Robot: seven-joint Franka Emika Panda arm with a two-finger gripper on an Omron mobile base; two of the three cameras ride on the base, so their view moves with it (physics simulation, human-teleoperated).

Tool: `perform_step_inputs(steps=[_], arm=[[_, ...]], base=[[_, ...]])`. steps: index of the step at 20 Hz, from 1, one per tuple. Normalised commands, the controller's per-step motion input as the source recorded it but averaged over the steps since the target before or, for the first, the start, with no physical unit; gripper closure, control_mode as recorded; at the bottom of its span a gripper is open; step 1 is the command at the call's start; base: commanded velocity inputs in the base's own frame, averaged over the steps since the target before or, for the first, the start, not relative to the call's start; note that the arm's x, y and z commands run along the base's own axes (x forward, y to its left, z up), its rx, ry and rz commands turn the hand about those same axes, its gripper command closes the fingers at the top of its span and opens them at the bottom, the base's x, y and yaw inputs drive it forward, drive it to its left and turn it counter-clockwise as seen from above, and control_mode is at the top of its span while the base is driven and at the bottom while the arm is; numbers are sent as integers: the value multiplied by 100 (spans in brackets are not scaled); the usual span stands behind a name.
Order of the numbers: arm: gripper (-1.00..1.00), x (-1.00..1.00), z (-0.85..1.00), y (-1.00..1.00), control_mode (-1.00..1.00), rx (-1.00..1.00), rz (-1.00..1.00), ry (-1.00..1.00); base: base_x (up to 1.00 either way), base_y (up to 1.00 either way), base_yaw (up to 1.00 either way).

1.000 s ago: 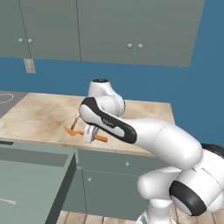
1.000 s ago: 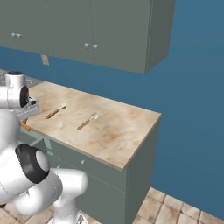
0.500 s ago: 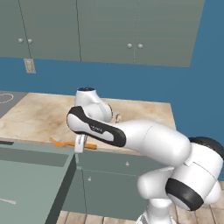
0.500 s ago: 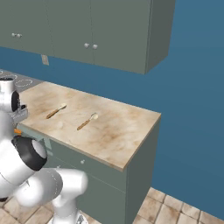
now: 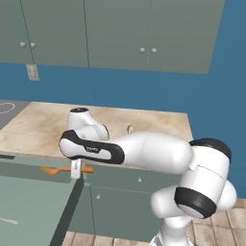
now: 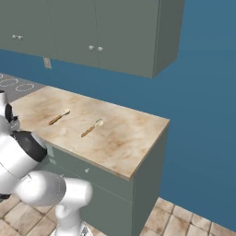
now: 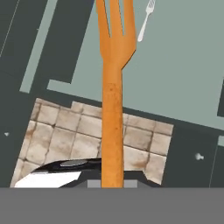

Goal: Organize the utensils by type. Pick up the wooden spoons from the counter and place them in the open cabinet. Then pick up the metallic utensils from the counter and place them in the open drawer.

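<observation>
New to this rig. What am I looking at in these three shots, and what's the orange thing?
It is a rendered kitchen with a white robot arm on a driving base. Two pictures come from cameras on the base, behind the arm to its left and right. The third comes from a camera on the hand, looking along it. The hand is shut on an orange fork, holding it above the open drawer, where a small silver fork already lies. On the beige counter lie two wooden spoons.
</observation>
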Motion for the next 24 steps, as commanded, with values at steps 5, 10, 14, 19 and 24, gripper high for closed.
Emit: perform_step_inputs(steps=[5,10,14,19,24], arm=[[100,0,-13,32,-100,0,1,0],[100,0,-21,31,-100,0,1,-1],[100,4,-20,35,-100,0,0,-1],[100,9,-24,34,-100,0,0,0],[100,18,-25,27,-100,0,0,0]], base=[[0,0,0],[0,0,0],[0,0,0],[0,0,0],[0,0,0]])
